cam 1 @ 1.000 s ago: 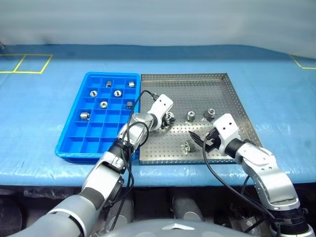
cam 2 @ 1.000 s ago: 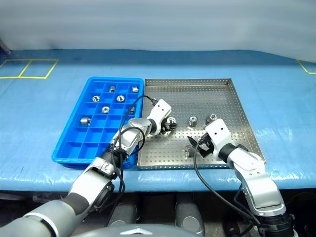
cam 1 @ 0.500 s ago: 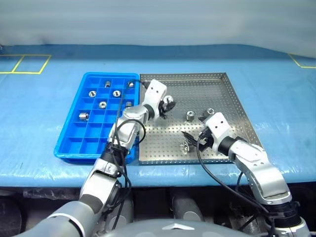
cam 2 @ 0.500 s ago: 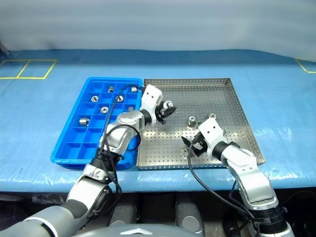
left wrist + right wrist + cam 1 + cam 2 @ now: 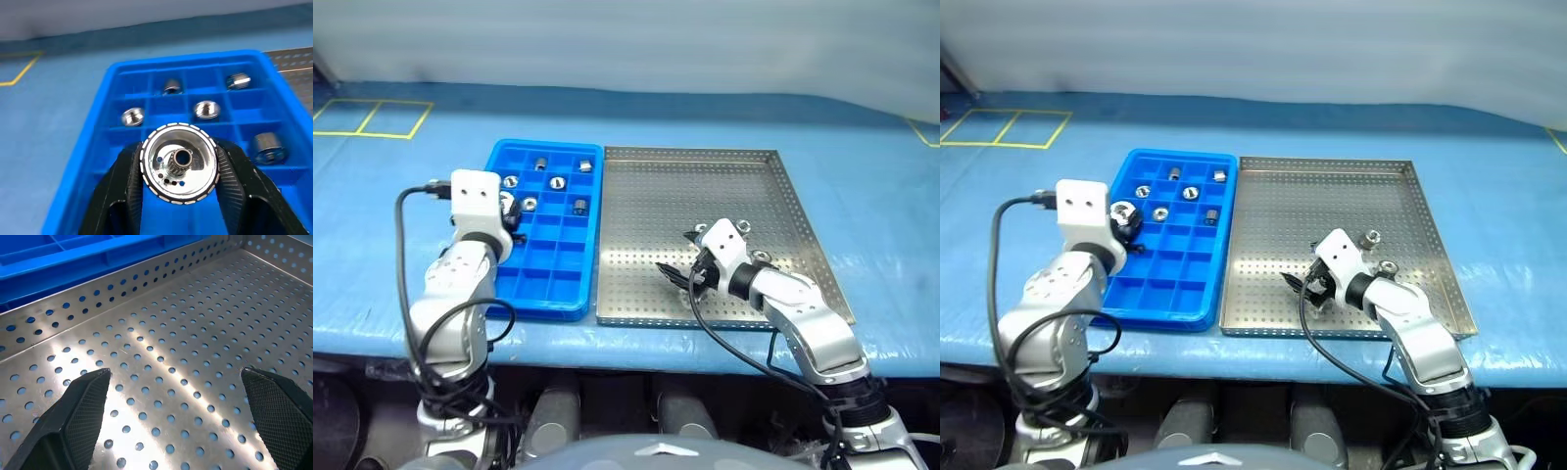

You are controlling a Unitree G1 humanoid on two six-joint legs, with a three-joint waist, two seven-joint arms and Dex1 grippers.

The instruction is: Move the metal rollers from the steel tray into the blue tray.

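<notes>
The left hand (image 5: 178, 196) is clamped on 1 shiny silver hollow-centred metal roller (image 5: 179, 162), hovering over the near left part of the bright blue plastic compartment tray (image 5: 570, 305). Best to lower it squarely into a vacant cell before letting go, so it cannot bounce out. The right hand (image 5: 178, 418) is spread wide, gripping nothing, low over the perforated square steel tray (image 5: 705, 186). The blue tray holds at least 6 rollers in its far cells; at least 2 rollers (image 5: 1371, 238) lie in the steel tray, just beside the right arm.
</notes>
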